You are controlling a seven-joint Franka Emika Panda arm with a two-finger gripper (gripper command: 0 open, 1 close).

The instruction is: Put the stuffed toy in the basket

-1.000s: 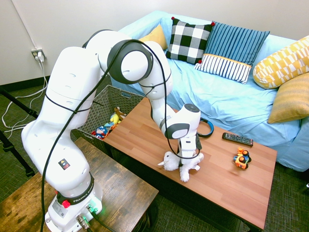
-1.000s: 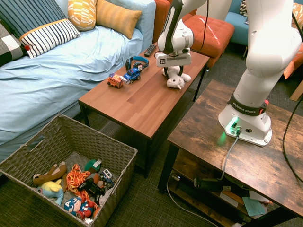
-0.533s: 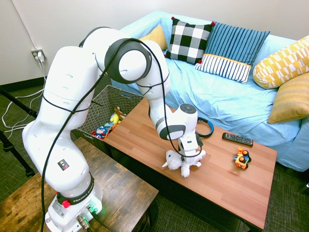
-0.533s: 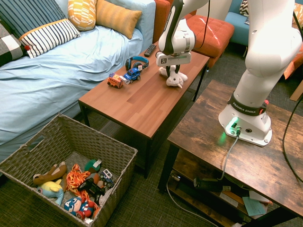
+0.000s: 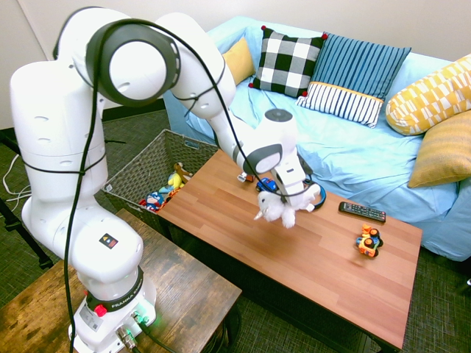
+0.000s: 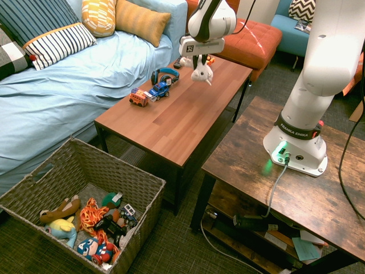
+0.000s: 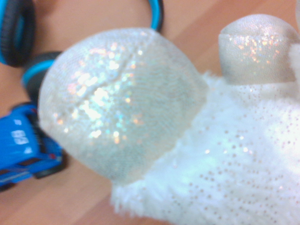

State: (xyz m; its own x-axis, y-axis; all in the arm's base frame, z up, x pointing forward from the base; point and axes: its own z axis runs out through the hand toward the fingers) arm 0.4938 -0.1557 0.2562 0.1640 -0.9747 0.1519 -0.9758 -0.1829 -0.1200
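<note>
**Gripper lifts stuffed toy above desk**

Gripper (image 5: 288, 197) points down, clenched on the white stuffed toy (image 5: 278, 209), which hangs beneath it clear of the desk (image 5: 324, 257). Blue headphones (image 6: 164, 73) lie just below. Far off, the basket (image 6: 74, 171) sits on the floor.

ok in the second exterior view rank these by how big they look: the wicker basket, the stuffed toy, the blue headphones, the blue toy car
1. basket, by far the largest, though it also sits nearest the camera.
2. and 3. stuffed toy and blue headphones look about alike, so no ranking between them.
4. blue toy car, the smallest.
</note>
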